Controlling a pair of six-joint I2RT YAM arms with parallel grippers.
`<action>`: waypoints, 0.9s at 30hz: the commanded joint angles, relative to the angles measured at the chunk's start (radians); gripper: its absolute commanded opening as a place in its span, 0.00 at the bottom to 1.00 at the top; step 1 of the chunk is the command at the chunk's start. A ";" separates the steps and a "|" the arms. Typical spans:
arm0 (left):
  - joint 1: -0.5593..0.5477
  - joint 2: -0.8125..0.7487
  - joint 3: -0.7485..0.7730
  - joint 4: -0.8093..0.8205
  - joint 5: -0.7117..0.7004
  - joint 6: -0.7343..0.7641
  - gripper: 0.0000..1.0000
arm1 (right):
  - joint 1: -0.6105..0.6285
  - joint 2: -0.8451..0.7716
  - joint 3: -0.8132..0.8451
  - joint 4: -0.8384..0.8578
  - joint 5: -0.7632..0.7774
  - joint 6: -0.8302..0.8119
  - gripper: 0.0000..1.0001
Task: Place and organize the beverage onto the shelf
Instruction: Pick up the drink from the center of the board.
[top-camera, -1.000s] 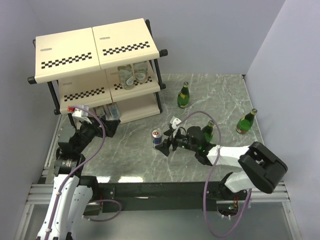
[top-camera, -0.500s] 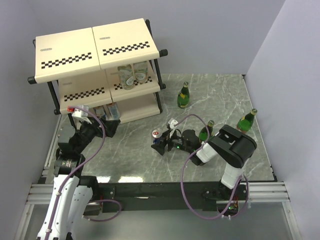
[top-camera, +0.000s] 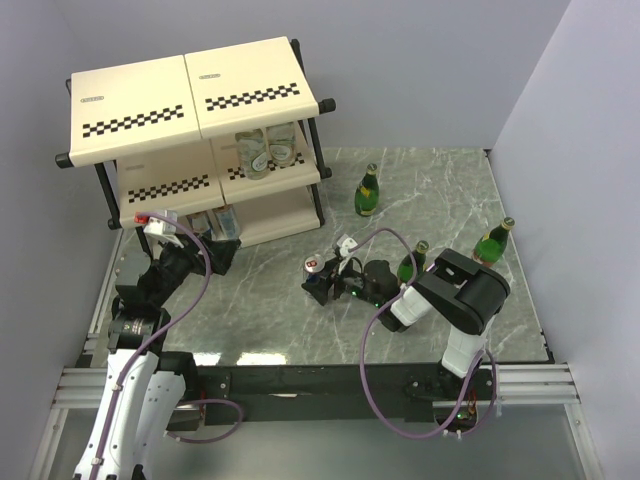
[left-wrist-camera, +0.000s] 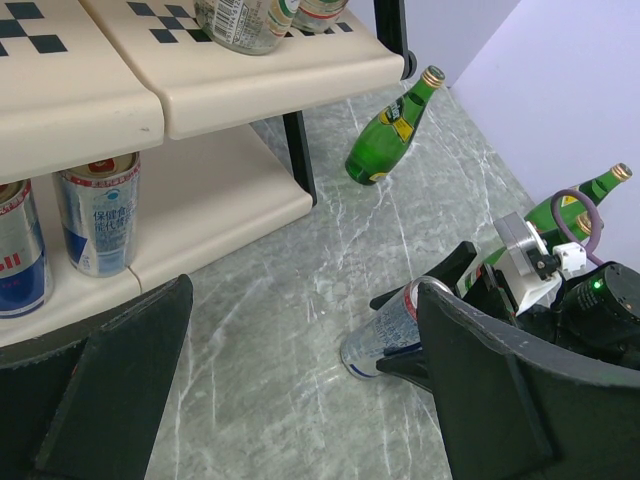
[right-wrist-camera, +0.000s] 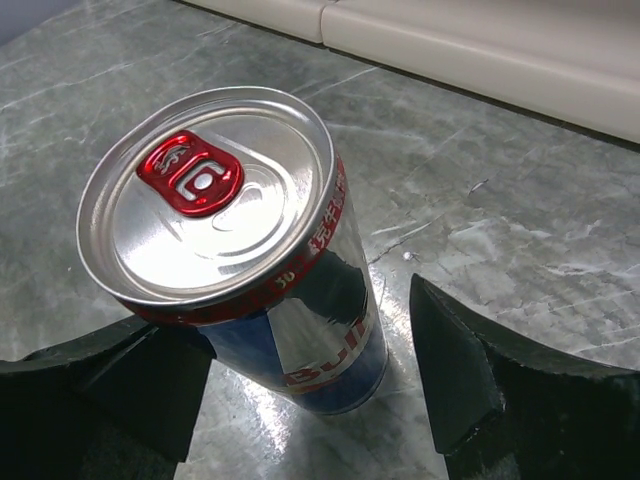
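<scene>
A slim blue-silver can (top-camera: 311, 267) stands upright on the marble table, between the fingers of my right gripper (top-camera: 322, 283). In the right wrist view the can (right-wrist-camera: 250, 250) is by the left finger (right-wrist-camera: 120, 390), with a gap to the right finger (right-wrist-camera: 470, 380); my right gripper (right-wrist-camera: 310, 370) is open. My left gripper (top-camera: 220, 256) is open and empty in front of the shelf (top-camera: 190, 85). Two cans (left-wrist-camera: 98, 225) stand on its bottom tier and two clear bottles (top-camera: 265, 150) on the middle tier. Three green bottles (top-camera: 368, 192) (top-camera: 491, 243) (top-camera: 411, 265) stand on the table.
The shelf's black post (left-wrist-camera: 298, 160) stands between the bottom tier and the nearest green bottle (left-wrist-camera: 390, 130). The right arm's cable (top-camera: 385, 235) loops over the table. Grey walls close the back and right sides.
My right gripper has slid left toward the shelf with its fingers around the can; the can still stands upright where it was. The right arm has folded in. The left arm has not moved.
</scene>
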 joint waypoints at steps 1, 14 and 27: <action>0.005 -0.003 0.041 0.024 0.017 0.018 1.00 | 0.011 -0.017 0.005 0.187 0.039 -0.020 0.80; 0.005 -0.004 0.041 0.022 0.019 0.018 1.00 | 0.015 -0.081 -0.010 0.207 0.039 -0.069 0.76; 0.005 -0.004 0.042 0.021 0.022 0.017 0.99 | 0.013 -0.089 0.005 0.163 0.002 -0.059 0.58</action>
